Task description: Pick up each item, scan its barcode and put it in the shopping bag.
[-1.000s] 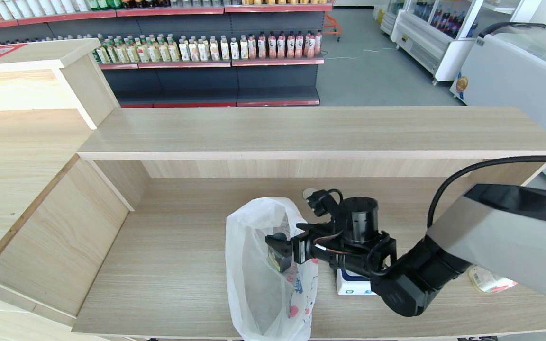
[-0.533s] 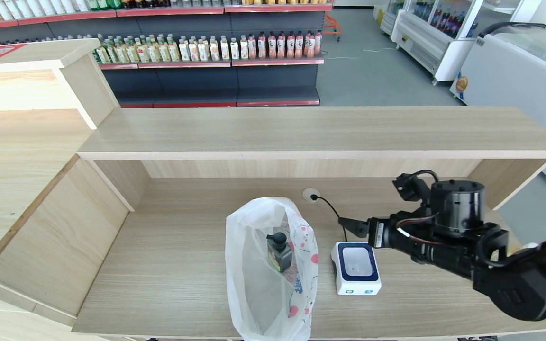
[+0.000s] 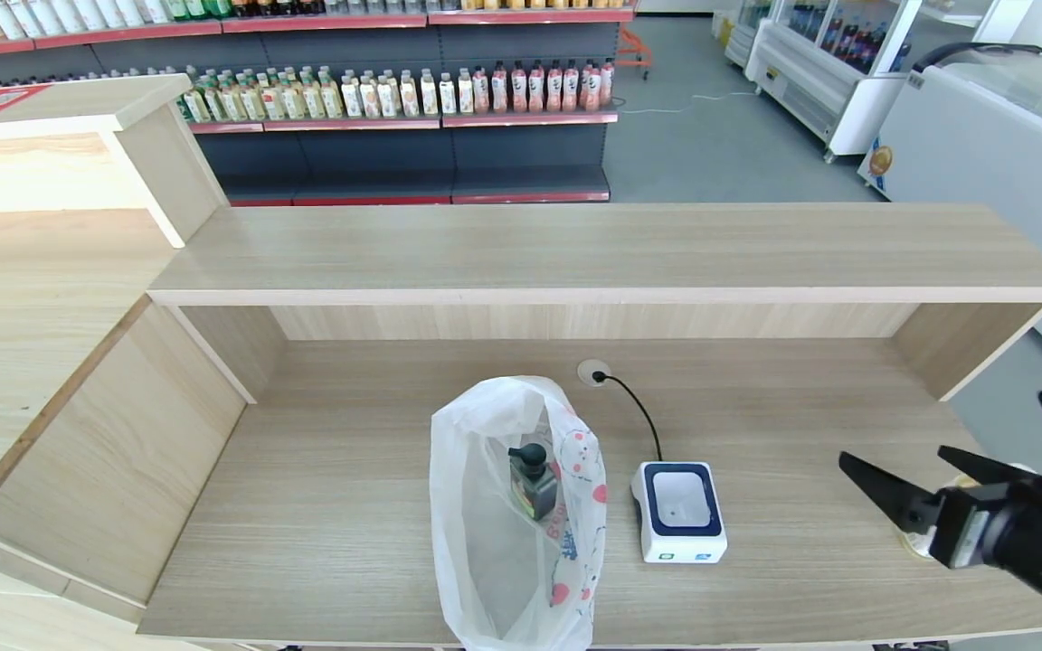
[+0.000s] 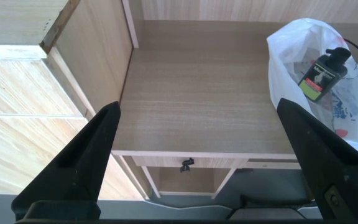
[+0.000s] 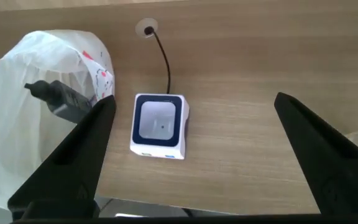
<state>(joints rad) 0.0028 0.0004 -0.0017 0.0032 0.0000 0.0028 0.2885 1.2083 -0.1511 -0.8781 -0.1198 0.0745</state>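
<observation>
Shows the right gripper [image 3: 892, 454] high over the right end of the counter [image 3: 331, 506], claws wide apart and empty, arm cut off by the frame. Finds a pale item [image 3: 912, 543] just behind it, mostly hidden, kind impossible to tell. Places the scanner [image 3: 679, 511] mid-counter, face up, its cable [image 3: 637, 409] running to a hole near the back wall. Sets the bag [image 3: 485, 561] just to the scanner's left, mouth open, lower end cut off at the picture's edge. Catches a dark pump bottle [image 3: 532, 481] standing inside, base veiled by the plastic. From the left wrist, shows the left gripper [image 4: 199, 106] held back off the counter's front edge, claws likewise spread, gripping nothing.
</observation>
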